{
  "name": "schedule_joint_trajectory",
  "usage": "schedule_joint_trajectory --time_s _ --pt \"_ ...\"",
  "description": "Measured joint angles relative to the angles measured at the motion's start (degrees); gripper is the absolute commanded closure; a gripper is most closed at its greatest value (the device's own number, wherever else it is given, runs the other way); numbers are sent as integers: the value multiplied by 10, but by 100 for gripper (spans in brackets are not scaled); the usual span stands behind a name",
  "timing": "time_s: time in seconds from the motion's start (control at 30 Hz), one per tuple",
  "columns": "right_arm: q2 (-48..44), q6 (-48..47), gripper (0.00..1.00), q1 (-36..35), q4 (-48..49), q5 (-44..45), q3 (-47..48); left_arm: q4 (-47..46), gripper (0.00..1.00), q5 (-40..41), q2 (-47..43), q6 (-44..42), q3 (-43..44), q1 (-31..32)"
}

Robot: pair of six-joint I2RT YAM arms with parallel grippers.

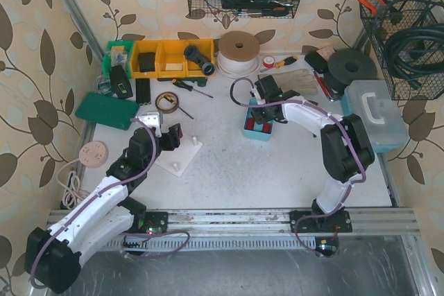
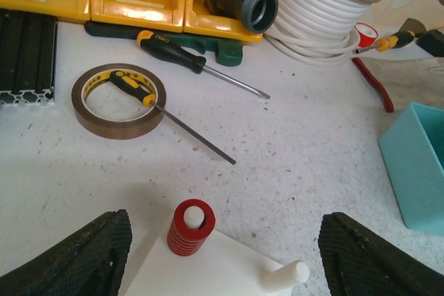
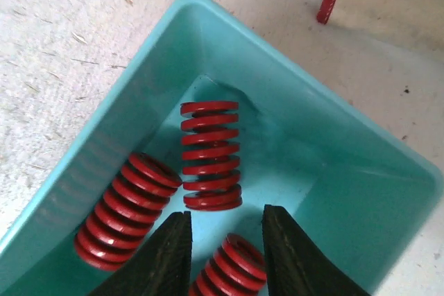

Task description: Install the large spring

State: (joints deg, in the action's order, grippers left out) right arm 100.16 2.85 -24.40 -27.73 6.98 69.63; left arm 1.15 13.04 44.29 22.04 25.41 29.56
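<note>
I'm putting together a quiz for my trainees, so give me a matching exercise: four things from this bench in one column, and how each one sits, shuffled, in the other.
Things:
1. tape roll
2. teal bin
3. white base
4. left gripper

States:
A. loose red springs inside
B. one red spring on a peg
C. screwdriver lying across it
D. jaws wide open

Pairs: 1-C, 2-A, 3-B, 4-D
</note>
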Motion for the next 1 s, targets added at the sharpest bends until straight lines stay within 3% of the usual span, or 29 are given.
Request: schedule_joint_trajectory --time_s 0.67,1.0 --pt "85 -3 70 5 24 -16 27 -74 15 -19 -28 -54 -41 0" --pt "103 -7 62 5 40 -10 39 -78 14 -28 -43 -54 -41 0"
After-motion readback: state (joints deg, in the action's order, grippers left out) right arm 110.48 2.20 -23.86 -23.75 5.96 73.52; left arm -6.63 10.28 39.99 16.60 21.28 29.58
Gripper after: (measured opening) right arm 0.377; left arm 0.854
